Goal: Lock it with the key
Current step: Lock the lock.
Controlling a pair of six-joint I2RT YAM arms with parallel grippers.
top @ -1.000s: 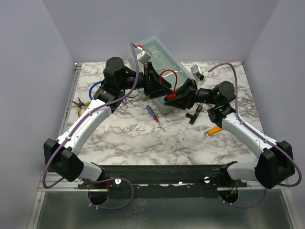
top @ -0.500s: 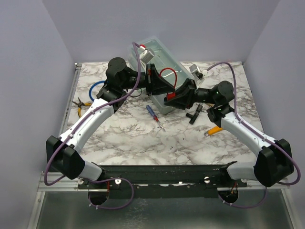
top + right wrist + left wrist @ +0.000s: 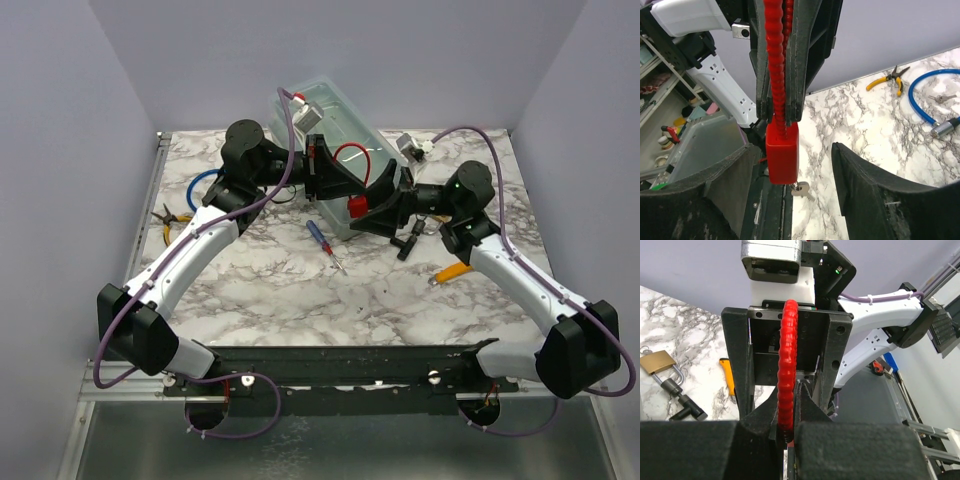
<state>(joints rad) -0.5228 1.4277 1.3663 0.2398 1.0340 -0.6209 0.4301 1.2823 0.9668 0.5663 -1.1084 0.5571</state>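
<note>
Currently your left claw is clenched on the ribbed loop of the red cable lock, so the lock hangs in the air between the two arms, by the near end of the clear plastic box. Your right claw is released. Its jaws stand wide to either side of the red body, and no view shows a pad touching it. The key sticks out of the body's end that points away from the left claw, into the gap of the right one.

That is the relation to mind. The lock's long axis runs from the left claw toward the right, loop at one end and key at the other. So the key lies straight ahead of the right claw, close in, and the right arm is much the nearer.

Both cable ends look seated in the body to me, though the left fingers hide part of them. I'd judge that the next move is to close the right jaws on the key's head and twist about that same axis while the left claw holds firm. The head is small and partly hidden by the body, so a pinch could slip.

The brass padlock lies flat on the table beside the right arm, ungripped. A black T-shaped piece sits at its shackle. There too the right arm is nearer.
</note>
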